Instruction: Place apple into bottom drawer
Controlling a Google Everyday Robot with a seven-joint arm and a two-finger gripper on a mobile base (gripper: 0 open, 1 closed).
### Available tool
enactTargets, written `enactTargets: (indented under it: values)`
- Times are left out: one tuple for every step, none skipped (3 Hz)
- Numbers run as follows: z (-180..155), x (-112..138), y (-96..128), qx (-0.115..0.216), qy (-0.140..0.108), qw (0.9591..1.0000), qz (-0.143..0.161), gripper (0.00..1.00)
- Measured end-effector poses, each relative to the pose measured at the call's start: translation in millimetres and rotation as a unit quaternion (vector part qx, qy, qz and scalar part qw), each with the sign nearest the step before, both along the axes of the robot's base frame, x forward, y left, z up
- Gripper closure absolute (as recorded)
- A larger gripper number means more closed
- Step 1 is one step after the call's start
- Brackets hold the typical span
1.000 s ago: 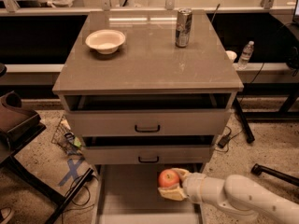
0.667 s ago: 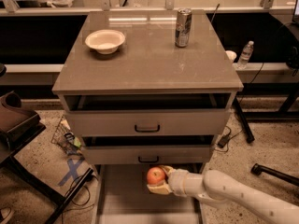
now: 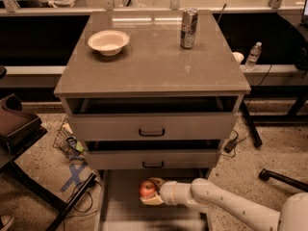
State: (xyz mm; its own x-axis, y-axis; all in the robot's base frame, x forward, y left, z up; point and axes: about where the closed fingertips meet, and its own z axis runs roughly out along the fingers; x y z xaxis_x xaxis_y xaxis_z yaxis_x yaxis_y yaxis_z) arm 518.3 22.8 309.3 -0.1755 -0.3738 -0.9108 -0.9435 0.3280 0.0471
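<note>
The apple [image 3: 147, 188] is red-orange and sits between the fingers of my gripper [image 3: 150, 192], low in the camera view. My gripper is shut on the apple and holds it just above the floor of the bottom drawer [image 3: 125, 211]. The bottom drawer is pulled out, a wide shallow grey-beige tray under the two handled drawers. My white arm [image 3: 226, 206] reaches in from the lower right.
A grey cabinet [image 3: 154, 66] carries a white bowl [image 3: 109, 41] and a drink can [image 3: 188, 28] on top. Its two upper drawers [image 3: 152, 128] stand slightly open. A dark chair [image 3: 14, 129] stands left, cables and blue tape lie on the floor, a water bottle [image 3: 253, 56] right.
My gripper has carried the apple leftward, from the drawer's right part toward its middle, and well lower.
</note>
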Motion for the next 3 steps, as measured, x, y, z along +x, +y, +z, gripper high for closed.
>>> enactTargets:
  values:
    - [0, 0, 0, 0.000, 0.000, 1.0000, 0.000, 1.00]
    - [-52, 0, 14, 0.010, 0.003, 0.9997, 0.023, 1.00]
    - [-95, 5, 24, 0.014, -0.005, 0.9988, 0.046, 1.00]
